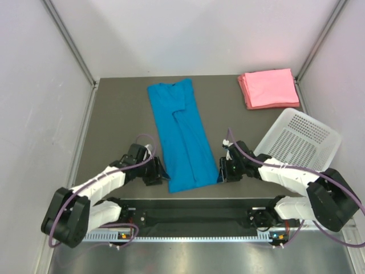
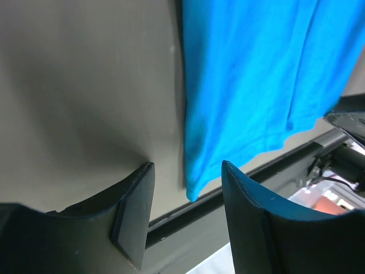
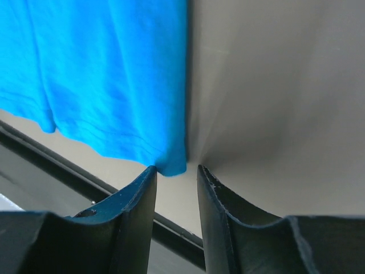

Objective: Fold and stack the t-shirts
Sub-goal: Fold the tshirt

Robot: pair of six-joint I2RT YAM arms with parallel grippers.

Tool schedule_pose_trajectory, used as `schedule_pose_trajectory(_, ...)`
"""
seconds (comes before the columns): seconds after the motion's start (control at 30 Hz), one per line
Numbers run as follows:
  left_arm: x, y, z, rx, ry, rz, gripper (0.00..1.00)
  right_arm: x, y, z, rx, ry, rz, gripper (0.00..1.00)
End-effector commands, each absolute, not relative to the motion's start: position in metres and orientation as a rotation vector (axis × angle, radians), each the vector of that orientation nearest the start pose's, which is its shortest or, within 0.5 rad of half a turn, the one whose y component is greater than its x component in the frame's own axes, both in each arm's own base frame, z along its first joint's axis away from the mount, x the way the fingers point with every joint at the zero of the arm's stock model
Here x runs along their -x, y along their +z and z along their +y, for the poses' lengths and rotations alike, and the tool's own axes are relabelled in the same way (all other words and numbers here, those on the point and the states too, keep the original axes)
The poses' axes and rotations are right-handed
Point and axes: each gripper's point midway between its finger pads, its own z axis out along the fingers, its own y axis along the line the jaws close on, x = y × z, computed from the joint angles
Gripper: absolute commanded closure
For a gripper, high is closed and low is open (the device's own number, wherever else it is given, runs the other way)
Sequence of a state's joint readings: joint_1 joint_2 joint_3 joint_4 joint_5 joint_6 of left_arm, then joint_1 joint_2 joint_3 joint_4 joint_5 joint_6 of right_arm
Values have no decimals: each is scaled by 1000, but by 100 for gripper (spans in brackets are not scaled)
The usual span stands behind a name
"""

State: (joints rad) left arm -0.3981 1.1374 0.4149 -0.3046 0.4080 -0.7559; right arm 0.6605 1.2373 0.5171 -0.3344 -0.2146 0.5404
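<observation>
Flanking the blue t-shirt (image 1: 179, 137), left pincer (image 2: 188, 164) and right pincer (image 3: 176, 168) both gape, empty.

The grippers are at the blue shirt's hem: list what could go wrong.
1. The right gripper, jaws narrowly apart, has only the tip of a hem corner of the blue t-shirt before it; closing could catch one layer or miss.
2. The open left gripper sits at the near edge of the table; a finger might snag there.
</observation>
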Motion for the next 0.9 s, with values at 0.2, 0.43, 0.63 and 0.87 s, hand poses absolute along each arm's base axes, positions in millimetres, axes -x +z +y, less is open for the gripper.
schedule_pose_trajectory(0.2,-144,21,-176,459,-999,2710,47,-160,17,210,219,785,2698,66)
schedule_pose_trajectory(0.43,-130,11,-174,523,-1023,2715,49,-162,13,207,207,747,2714,68)
schedule_pose_trajectory(0.63,-127,4,-171,523,-971,2738,50,-167,10,195,194,642,2716,66)
schedule_pose_trajectory(0.87,-128,0,-174,513,-935,2771,50,-175,11,187,215,544,2711,59)
